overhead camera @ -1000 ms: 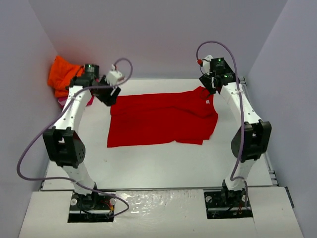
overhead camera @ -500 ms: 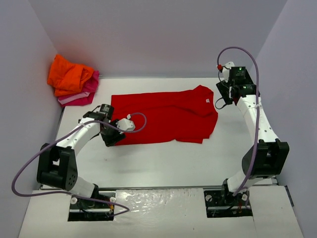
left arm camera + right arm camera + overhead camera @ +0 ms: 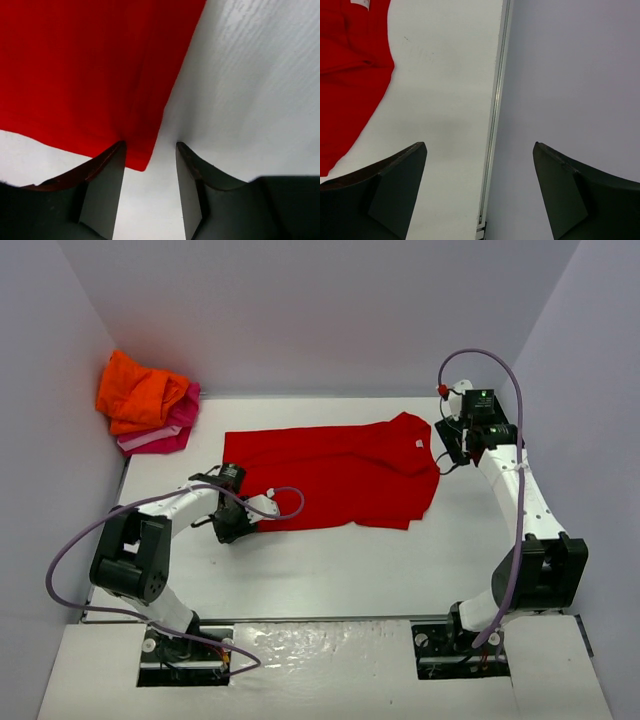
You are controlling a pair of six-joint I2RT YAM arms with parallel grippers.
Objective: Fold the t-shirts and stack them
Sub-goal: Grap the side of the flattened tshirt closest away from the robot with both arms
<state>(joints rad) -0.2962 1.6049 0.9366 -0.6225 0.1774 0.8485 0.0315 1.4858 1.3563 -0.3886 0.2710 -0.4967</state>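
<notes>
The red t-shirt [image 3: 330,475] lies spread flat in the middle of the table, its white neck label [image 3: 418,443] at the right end. My left gripper [image 3: 232,525] is low at the shirt's near left corner. In the left wrist view that red corner [image 3: 100,75] reaches in between the fingers of my left gripper [image 3: 150,150], which stand apart, the left finger [image 3: 102,190] over the hem. My right gripper [image 3: 447,443] hovers just right of the collar, wide open [image 3: 480,145] over bare table. The orange t-shirt [image 3: 140,390] lies on the pink one [image 3: 165,435] at the back left.
The table's right edge rail [image 3: 495,125] and the grey side wall [image 3: 570,75] run right under my right gripper. Grey walls close in the left, back and right sides. Both arm bases stand at the near edge.
My left arm swung from beside the orange and pink pile down to the red shirt's near left corner, its fingers narrowing. My right arm drew away from the collar toward the right wall.
</notes>
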